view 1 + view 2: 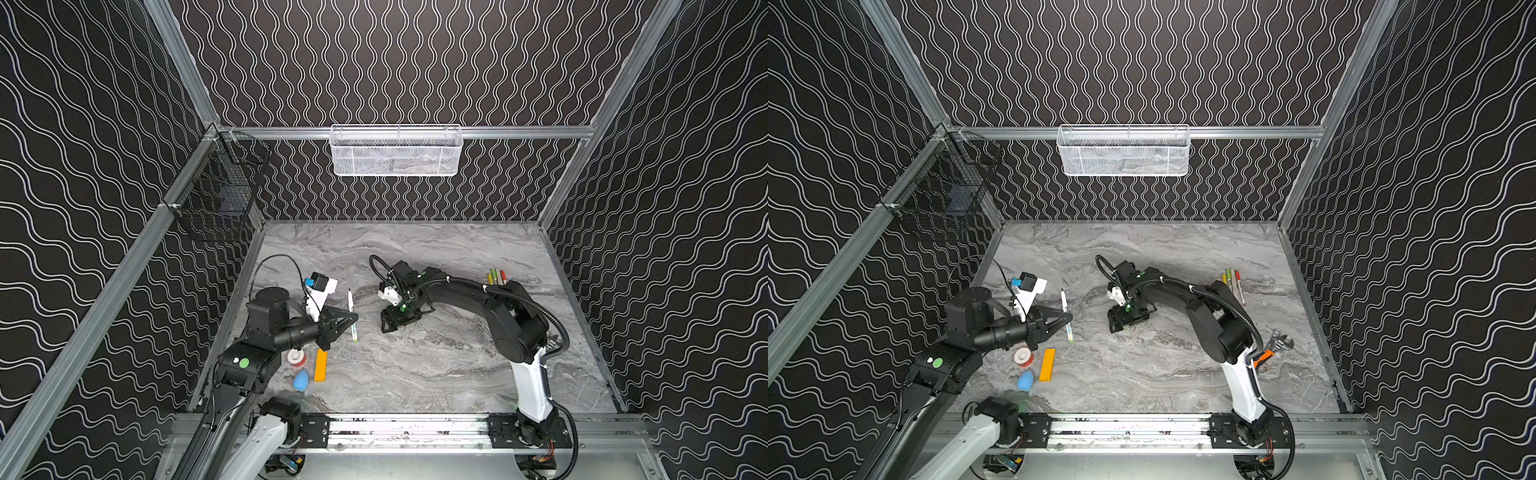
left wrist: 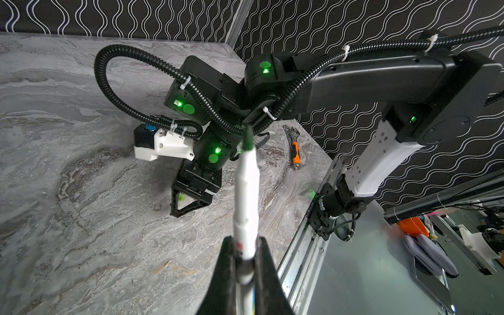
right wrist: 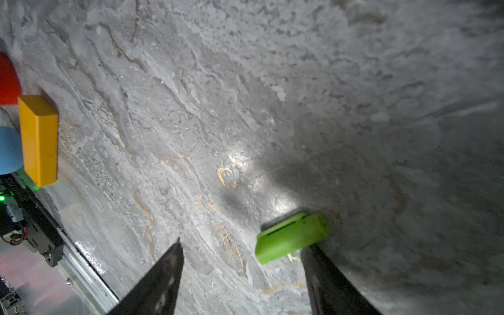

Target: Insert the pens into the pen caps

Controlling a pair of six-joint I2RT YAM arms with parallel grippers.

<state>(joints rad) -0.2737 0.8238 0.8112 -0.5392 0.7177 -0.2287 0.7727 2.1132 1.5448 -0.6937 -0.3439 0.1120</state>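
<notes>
White pen [image 2: 246, 185], green tip upward in frame, sits clamped in my left claw [image 2: 245, 240]; its red print is unreadable. My right claw [image 3: 242, 242] stands open over the grey marble table [image 3: 327, 81], a smooth green cap [image 3: 291, 237] beside one finger, lower right. Yellow bar [image 3: 38, 139] and blue blob [image 3: 9, 150] lie at the left edge.

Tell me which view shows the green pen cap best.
The right wrist view: the green pen cap lies close beside one finger of the right gripper. The left wrist view shows only a green speck; in both top views the gripper hides it.
</notes>
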